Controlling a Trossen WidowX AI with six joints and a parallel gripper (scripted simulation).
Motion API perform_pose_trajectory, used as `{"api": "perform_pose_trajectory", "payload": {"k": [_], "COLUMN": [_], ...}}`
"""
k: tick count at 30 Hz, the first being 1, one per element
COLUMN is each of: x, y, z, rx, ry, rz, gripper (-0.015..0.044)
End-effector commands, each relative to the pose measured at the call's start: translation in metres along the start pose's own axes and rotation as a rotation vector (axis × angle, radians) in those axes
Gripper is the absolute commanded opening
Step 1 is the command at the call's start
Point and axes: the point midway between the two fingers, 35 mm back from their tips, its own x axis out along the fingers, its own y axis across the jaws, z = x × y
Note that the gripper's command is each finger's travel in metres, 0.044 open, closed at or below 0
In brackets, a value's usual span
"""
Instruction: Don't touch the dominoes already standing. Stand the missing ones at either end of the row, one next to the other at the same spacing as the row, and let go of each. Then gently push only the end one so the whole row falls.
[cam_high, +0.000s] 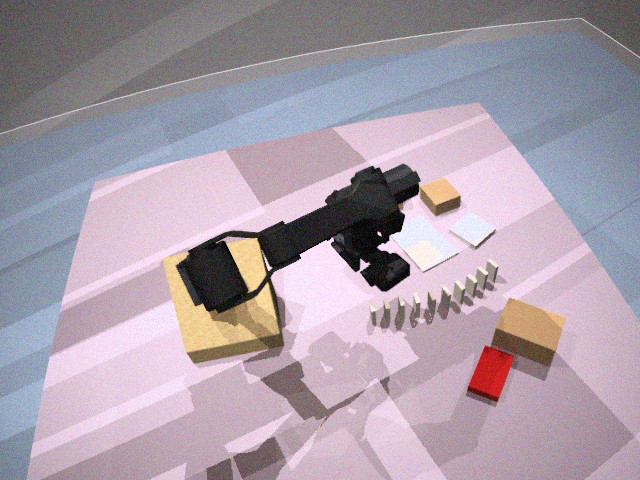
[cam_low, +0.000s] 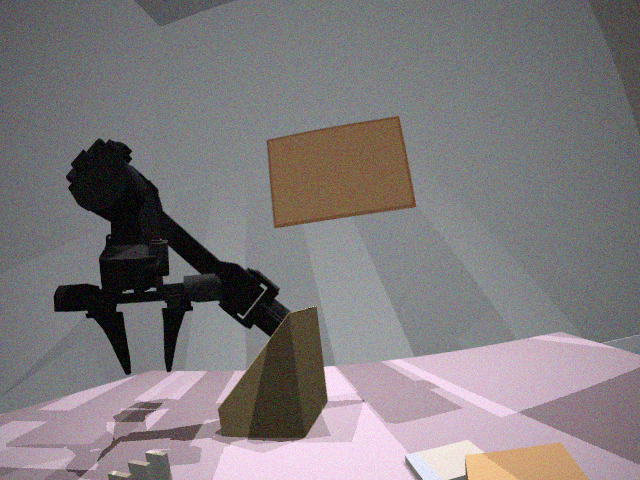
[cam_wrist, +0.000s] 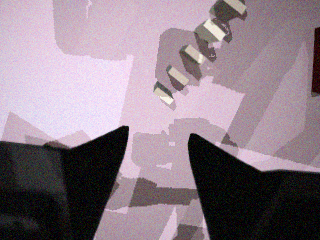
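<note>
Apparently placing is finished; the end effector (cam_high: 356, 266) (cam_low: 148, 373) (cam_wrist: 159, 135), parted and empty, next needs lowering beside the domino row's (cam_high: 432, 302) (cam_low: 149, 467) (cam_wrist: 192, 54) end nearest the table's (cam_high: 155, 206) (cam_low: 372, 444) (cam_wrist: 95, 95) left edge.

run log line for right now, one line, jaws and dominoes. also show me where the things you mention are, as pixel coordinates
jaws (cam_high: 356, 276) (cam_low: 148, 373): open, nothing held | position: raised off the table | domino row (cam_high: 432, 302) (cam_low: 157, 459) (cam_wrist: 177, 76): standing | end push: not done

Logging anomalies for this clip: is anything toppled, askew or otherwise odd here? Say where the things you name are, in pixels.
Nothing clearly stands out: the thin cream dominoes (cam_high: 446, 298) (cam_wrist: 177, 76) all stand in one row, and the open black gripper (cam_low: 148, 372) (cam_wrist: 159, 135) hangs clear of them.
</note>
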Motion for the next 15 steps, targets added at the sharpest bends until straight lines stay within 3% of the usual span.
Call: {"api": "perform_pose_trajectory", "payload": {"k": [1, 6, 9, 15], "x": [0.018, 0.035, 0.042, 0.043], "y": [0.005, 0.01, 0.012, 0.013], "z": [-0.012, -0.022, -0.027, -0.027], "rx": [-0.41, -0.851, -1.053, -1.068], "ry": [0.008, 0.012, 0.014, 0.014], "rz": [-0.001, 0.0, 0.001, 0.001], "gripper": [0.0125, 0.0, 0.0, 0.0]}}
